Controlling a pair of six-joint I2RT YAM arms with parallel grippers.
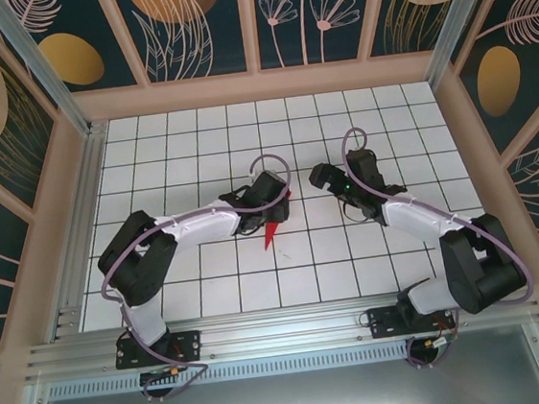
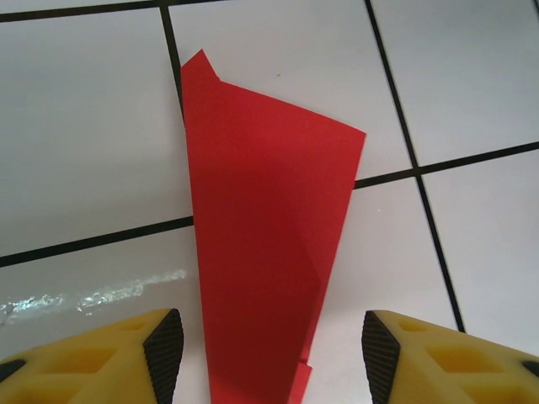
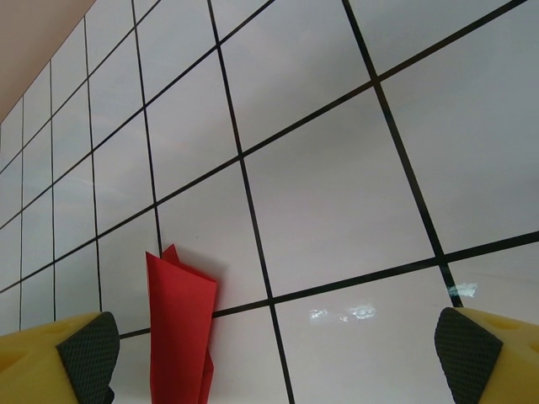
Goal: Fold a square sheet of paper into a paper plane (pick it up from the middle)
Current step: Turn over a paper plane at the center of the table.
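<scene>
Here the plane [image 1: 270,229] is seen lying near the middle of the white tiled tabletop [image 1: 197,152], its upper part hidden under the wrist of the left arm [image 1: 250,204] and its sharp red nose pointed toward the near edge. From the left wrist, the plane [image 2: 261,244] is shown flat on the tabletop [image 2: 84,126], laid across a black grid line, with its broad end away from the camera, a small corner flap at the upper left and a faint crease down its right side. The left jaws are spread to either side of its narrower end, and a strip of bare tile is left between each dark pad [image 2: 164,349] and the paper; the left-hand pad is the nearer one. Whether the pads are level with the paper or above it cannot be told. The right arm [image 1: 375,196] is held to the right of the plane, apart from it. From the right wrist, the right jaws are seen opened very wide, with tabletop [image 3: 337,168] between the pads [image 3: 88,345], and the plane [image 3: 181,324] is seen beyond them at the lower left, its folded layers slightly raised.
</scene>
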